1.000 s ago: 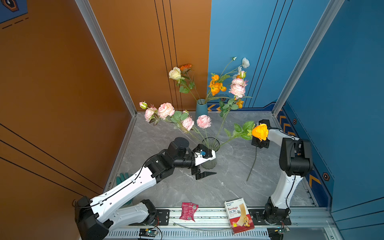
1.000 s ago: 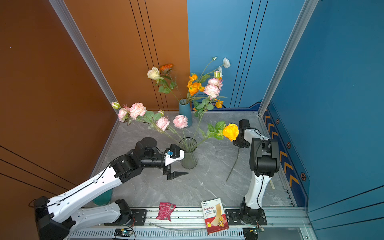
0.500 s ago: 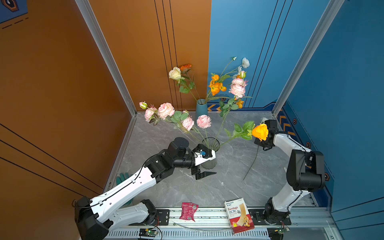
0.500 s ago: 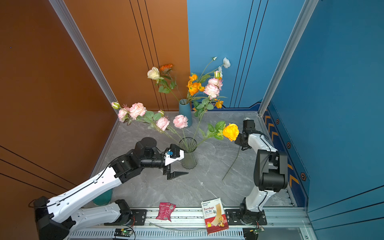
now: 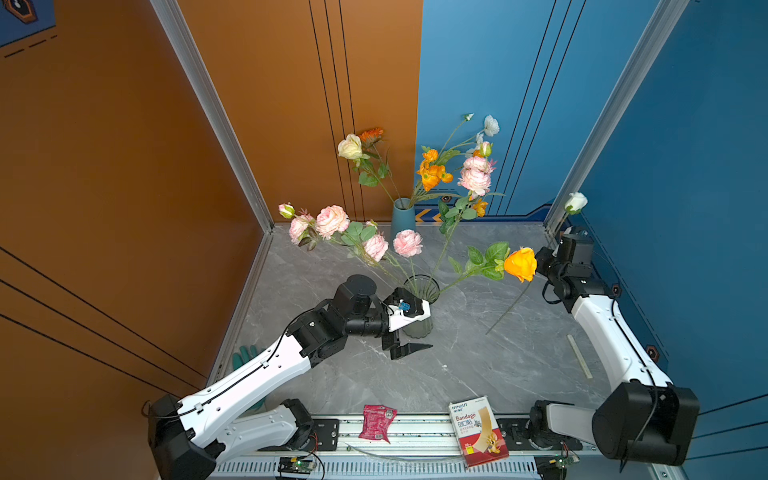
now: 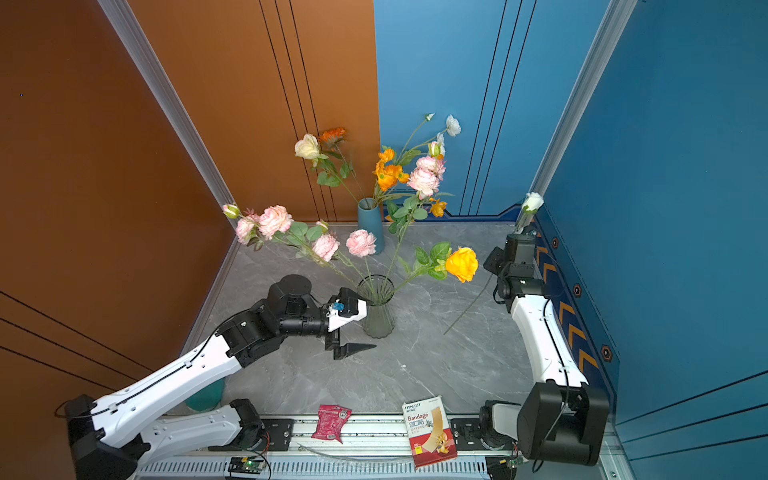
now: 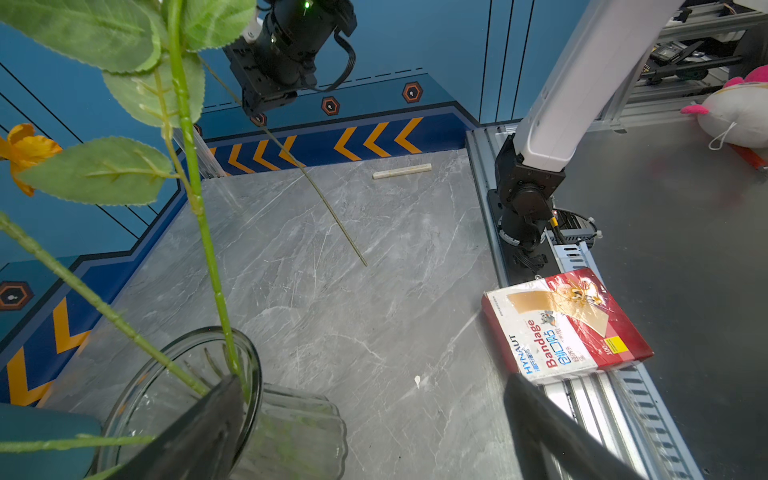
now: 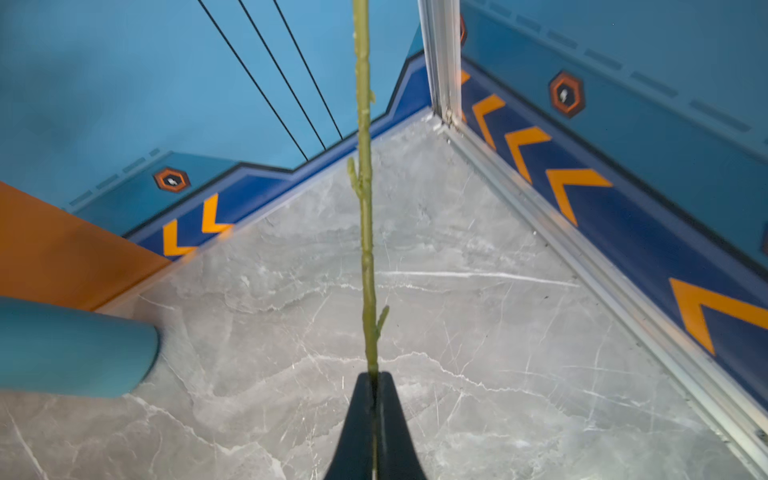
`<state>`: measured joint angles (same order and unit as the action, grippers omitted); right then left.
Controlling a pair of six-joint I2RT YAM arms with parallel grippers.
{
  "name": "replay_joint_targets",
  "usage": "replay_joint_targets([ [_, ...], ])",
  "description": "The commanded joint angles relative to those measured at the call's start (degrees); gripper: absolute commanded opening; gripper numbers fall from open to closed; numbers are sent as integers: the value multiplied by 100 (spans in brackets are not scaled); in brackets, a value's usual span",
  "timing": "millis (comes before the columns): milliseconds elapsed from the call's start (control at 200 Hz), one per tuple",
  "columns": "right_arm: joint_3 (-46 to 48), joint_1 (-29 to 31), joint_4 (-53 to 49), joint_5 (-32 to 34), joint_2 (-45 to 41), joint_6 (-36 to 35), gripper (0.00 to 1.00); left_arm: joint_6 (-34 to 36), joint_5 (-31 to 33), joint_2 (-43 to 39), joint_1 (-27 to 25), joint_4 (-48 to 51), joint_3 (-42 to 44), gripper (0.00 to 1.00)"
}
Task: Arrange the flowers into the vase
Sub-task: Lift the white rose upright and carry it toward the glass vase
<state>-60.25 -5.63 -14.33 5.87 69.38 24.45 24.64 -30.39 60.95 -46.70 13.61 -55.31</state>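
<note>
A clear glass vase (image 5: 420, 307) stands mid-floor and holds several flowers: pink peonies (image 5: 330, 220) leaning left and a yellow rose (image 5: 520, 264) leaning right. My left gripper (image 5: 419, 322) is open beside the vase. One finger (image 7: 208, 424) is at the rim (image 7: 253, 374) and the other (image 7: 548, 419) is well apart from it. My right gripper (image 5: 545, 259) is shut on a bare green stem (image 8: 365, 216) near the back right corner. A white rose (image 5: 575, 202) tops that stem, and its lower end (image 5: 494, 324) slants down to the floor.
At the back wall, a blue vase (image 5: 402, 216) holds more flowers. A Bandage box (image 5: 478, 430) and a red packet (image 5: 376, 422) lie on the front rail. A pale stick (image 5: 579, 355) lies on the floor at the right. Walls enclose three sides.
The right arm has swung its elbow down toward the front right, carrying the held stem toward the back right corner, where the white rose now shows. The left arm has not moved.
</note>
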Motion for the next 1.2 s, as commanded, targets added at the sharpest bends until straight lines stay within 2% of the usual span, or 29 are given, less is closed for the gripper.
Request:
replay_joint_targets([
  [0,50,115,274,751,-787,53,0,126,53,-165,7,90,-108,98],
  [190,257,562,203,1468,-2018,-360,0,140,63,-257,44,90,-104,98],
  [300,559,931,240,1559,-2749,-471,0,165,102,-323,90,90,-86,98],
  [440,908,1645,652,1566,-3639,-1012,0,215,171,-449,180,102,-79,98],
  [536,788,2049,564,1291,-3927,-1267,0,357,407,-554,222,183,-82,98],
  [721,-26,2458,-755,922,-3880,-1372,0,432,823,-756,275,265,-98,98],
  [856,-130,2526,-1053,408,-4138,-1142,0,5,835,-790,283,270,-213,98],
  [1011,-878,2523,-1583,-332,-3939,-936,0,-454,1382,-630,273,671,-331,98],
  [1096,-972,2523,-1283,-1015,-3764,-636,0,-642,1501,-602,279,740,-331,98],
  [1191,-604,2534,-112,-1705,-3623,5,0,-1012,1489,-606,277,713,-272,98],
])
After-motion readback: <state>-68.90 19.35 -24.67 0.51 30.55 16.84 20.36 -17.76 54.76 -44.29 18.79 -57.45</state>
